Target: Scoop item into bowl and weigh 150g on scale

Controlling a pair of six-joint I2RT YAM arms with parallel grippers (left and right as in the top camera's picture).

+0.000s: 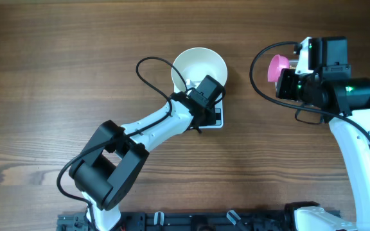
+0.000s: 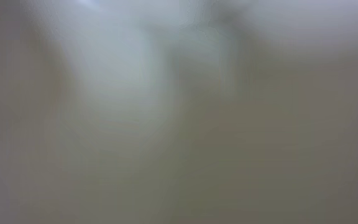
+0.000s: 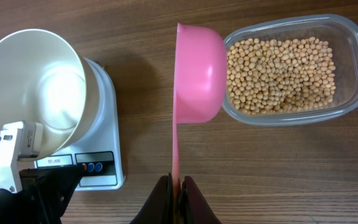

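Dark brown wooden table (image 1: 76, 51) fills all of the overhead view. Left arm (image 1: 153, 125) runs from the lower left of the frame up to the centre; right arm (image 1: 358, 147) stands along the right edge.

Clear plastic tub (image 3: 353, 37) sits in the upper right of the right wrist view. White bowl (image 3: 36, 87) is empty and rests on the scale (image 3: 104, 106) at the left of that view; in the overhead view the pair is at top centre. The scale's display and two buttons face the lower edge of the frame.

Pink scoop (image 3: 197, 71) is tipped on its side, with its cup overlapping the tub's left end and its handle running straight down the frame. Whether it holds anything cannot be told.

Beans (image 3: 281, 74) lie in a loose layer inside the tub, covering its floor.

Right gripper (image 3: 178, 193) is clamped on the end of the scoop's handle. Left gripper (image 3: 73, 174) has its jaws together with nothing between them, and its dark tip is at the scale's button panel. Contact with the buttons cannot be confirmed.

Left wrist view is a grey blur and nothing can be made out in it.
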